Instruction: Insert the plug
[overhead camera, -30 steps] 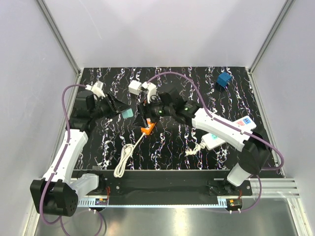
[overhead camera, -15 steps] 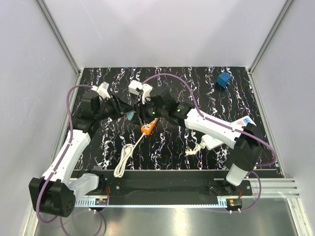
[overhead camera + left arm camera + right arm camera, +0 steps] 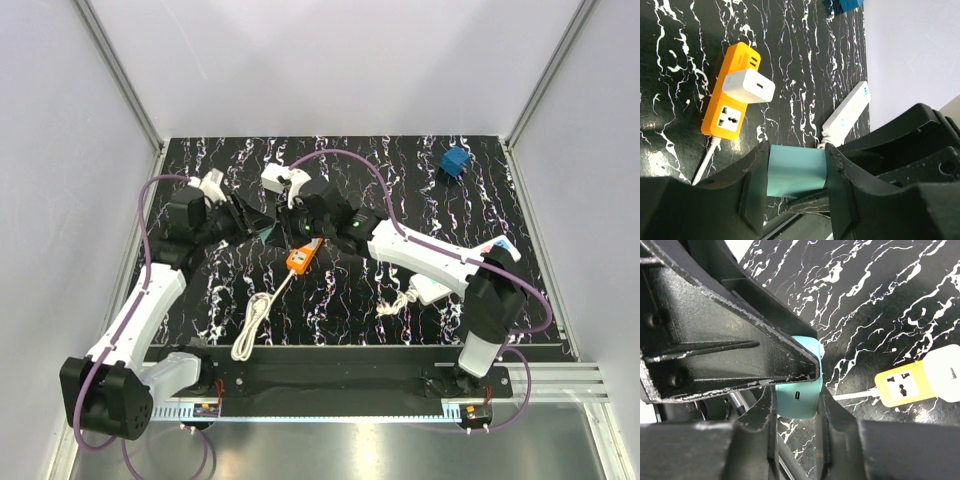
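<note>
Plug (image 3: 455,162) sits at the far right corner, well apart from both arms. Left gripper (image 3: 797,152) and right gripper (image 3: 796,405) both pinch one teal cube (image 3: 796,175). An ill-timed release could drop it, delaying the plug.

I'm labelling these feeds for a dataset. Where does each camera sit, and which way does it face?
Top external: above and behind the bases, looking down on the table; the left arm and right arm show whole.
Left wrist: on the left arm, looking along the left gripper, its fingers clamping the teal block.
Right wrist: on the right arm, looking along the right gripper, its fingers flanking that block.
Shared: both wrist views show the block and the orange power strip.
</note>
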